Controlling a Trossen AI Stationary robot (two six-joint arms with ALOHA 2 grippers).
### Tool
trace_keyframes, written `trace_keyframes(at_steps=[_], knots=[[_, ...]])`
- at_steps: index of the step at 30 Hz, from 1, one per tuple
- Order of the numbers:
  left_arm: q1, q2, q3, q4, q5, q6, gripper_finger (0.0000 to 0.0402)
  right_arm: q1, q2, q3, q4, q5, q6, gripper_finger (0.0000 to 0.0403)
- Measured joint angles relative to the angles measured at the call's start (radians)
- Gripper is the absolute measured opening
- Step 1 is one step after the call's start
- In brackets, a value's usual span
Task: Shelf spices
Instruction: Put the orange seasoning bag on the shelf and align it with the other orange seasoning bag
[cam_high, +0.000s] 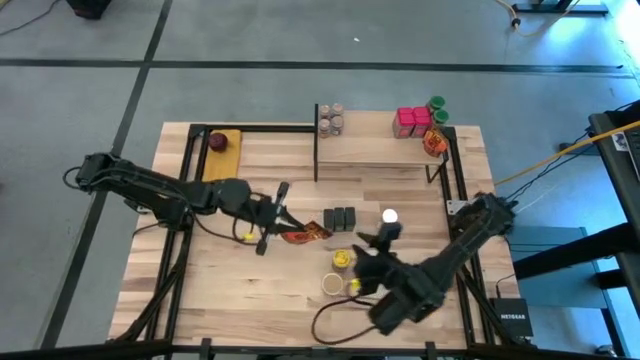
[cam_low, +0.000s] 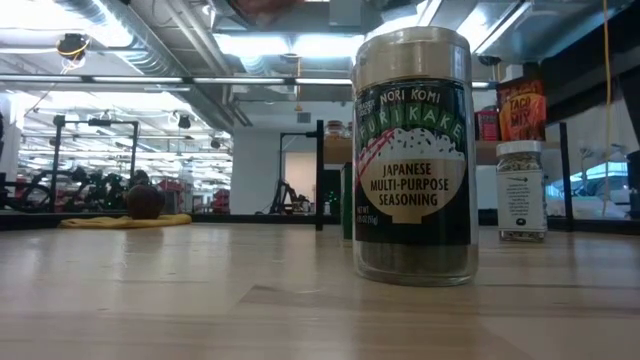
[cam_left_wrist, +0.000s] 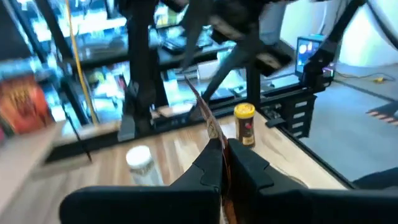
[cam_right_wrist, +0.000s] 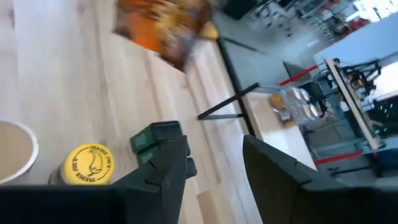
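Observation:
My left gripper (cam_high: 285, 222) (cam_left_wrist: 222, 152), left of the table's middle, is shut on an orange packet (cam_high: 307, 233). Right of it stand three dark tins (cam_high: 340, 217) and a white-lidded jar (cam_high: 390, 215) (cam_left_wrist: 140, 163). Just on the near side of that jar my right gripper (cam_high: 383, 238) (cam_right_wrist: 217, 163) is open, with nothing between its fingers. A yellow-lidded jar (cam_high: 343, 258) (cam_right_wrist: 89, 165) and a tan-lidded jar (cam_high: 331, 284) stand nearer the front edge. The shelf (cam_high: 375, 150) at the far right carries jars (cam_high: 331, 121), red boxes (cam_high: 410, 121) and another orange packet (cam_high: 433, 140). My left gripper pinches the orange packet between its two fingers at one edge (cam_left_wrist: 214, 134), coming about level from the table's left. The packet stands edge-on in the hold and reaches past the fingertips (cam_left_wrist: 239, 163). Its lower part clears the table.
A dark red round thing on a yellow pad (cam_high: 220, 142) lies at the far left. A tall seasoning jar (cam_low: 415, 160) stands close to the low camera, a smaller jar (cam_low: 521, 190) behind it. Black frame bars (cam_high: 316, 140) edge the shelf and the table's sides.

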Motion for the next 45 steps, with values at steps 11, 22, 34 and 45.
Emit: trace_keyframes(at_steps=[11, 22, 34, 45], knots=[[-0.070, 0.000, -0.048, 0.193, -0.008, 0.194, 0.0003, 0.051, -0.327, -0.636, 0.681, 0.101, 0.157, 0.0160], [-0.073, 0.001, -0.049, 0.194, -0.008, 0.213, 0.0002, -0.147, -0.402, -1.114, 2.103, -0.334, -0.583, 0.0160], [-0.077, 0.001, -0.049, 0.194, -0.008, 0.189, 0.0006, -0.233, -0.385, -1.091, 2.233, -0.526, -0.756, 0.0160], [-0.077, 0.002, -0.049, 0.195, -0.022, 0.180, 0.0007, -0.255, -0.384, -1.088, 2.374, -0.569, -0.915, 0.0160]])
